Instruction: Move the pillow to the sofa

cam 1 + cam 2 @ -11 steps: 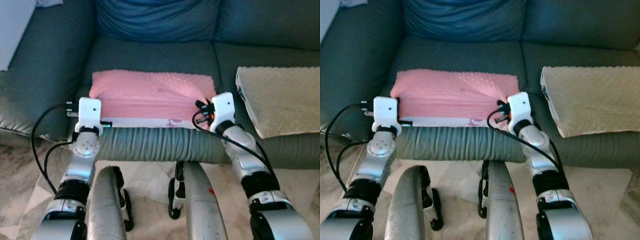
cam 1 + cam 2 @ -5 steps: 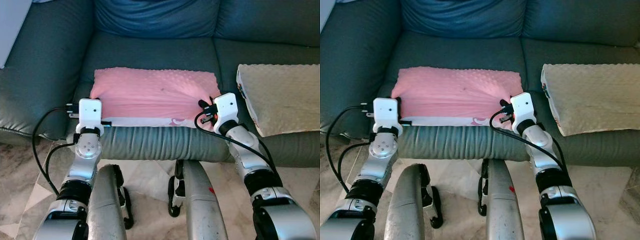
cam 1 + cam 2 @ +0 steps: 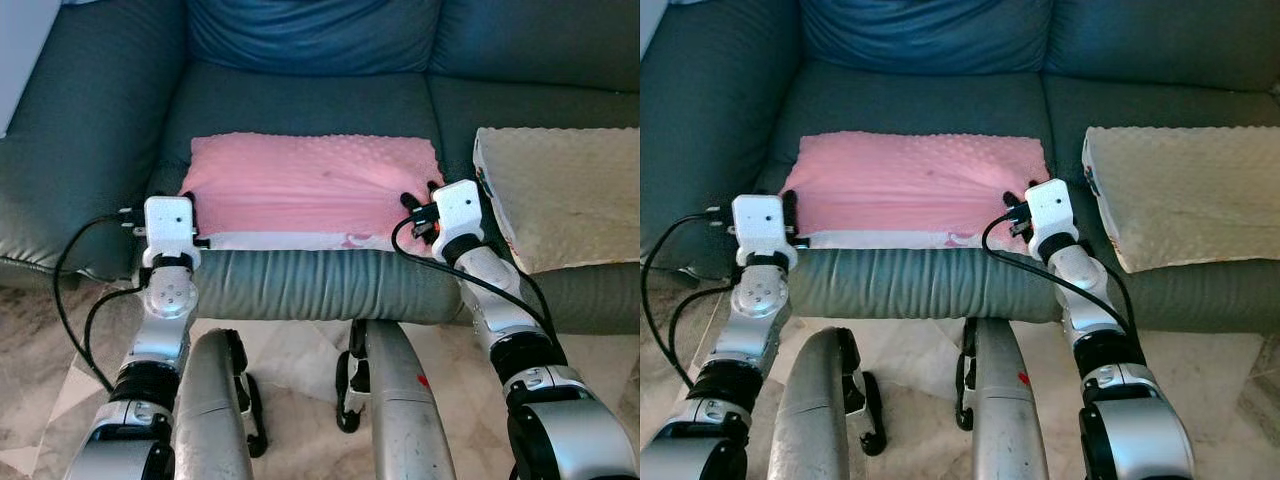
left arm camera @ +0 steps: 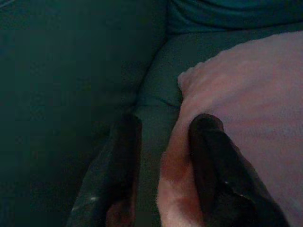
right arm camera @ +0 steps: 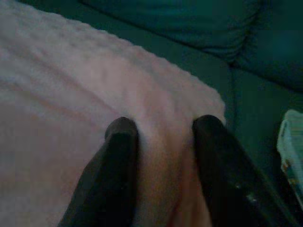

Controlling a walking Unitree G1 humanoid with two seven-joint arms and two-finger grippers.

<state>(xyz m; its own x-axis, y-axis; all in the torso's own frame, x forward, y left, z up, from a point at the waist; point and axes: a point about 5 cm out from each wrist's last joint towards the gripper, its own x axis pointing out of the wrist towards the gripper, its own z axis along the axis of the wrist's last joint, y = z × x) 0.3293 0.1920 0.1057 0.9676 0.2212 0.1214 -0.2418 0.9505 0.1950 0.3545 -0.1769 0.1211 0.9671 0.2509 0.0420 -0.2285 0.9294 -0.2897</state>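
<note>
The pink pillow [image 3: 310, 185] lies flat on the dark grey sofa's seat [image 3: 300, 100], its front edge at the seat's front. My left gripper [image 3: 187, 205] is at the pillow's left edge, open; in the left wrist view one finger [image 4: 206, 156] rests on the pink cover and the other [image 4: 125, 156] on the seat beside it. My right gripper [image 3: 415, 203] is at the pillow's right edge, open, with a soft ridge of the pillow [image 5: 163, 142] between its spread fingers [image 5: 118, 156].
A beige pillow [image 3: 560, 195] lies on the seat to the right, close to my right arm. A blue cushion [image 3: 315, 35] leans on the backrest. The sofa's armrest [image 3: 70, 130] rises at the left. Marble floor [image 3: 290, 350] lies under my legs.
Both grippers have spread slightly outward, left one leftward and right one rightward. The pinched folds at the pillow's right end have flattened and the pillow lies smoother.
</note>
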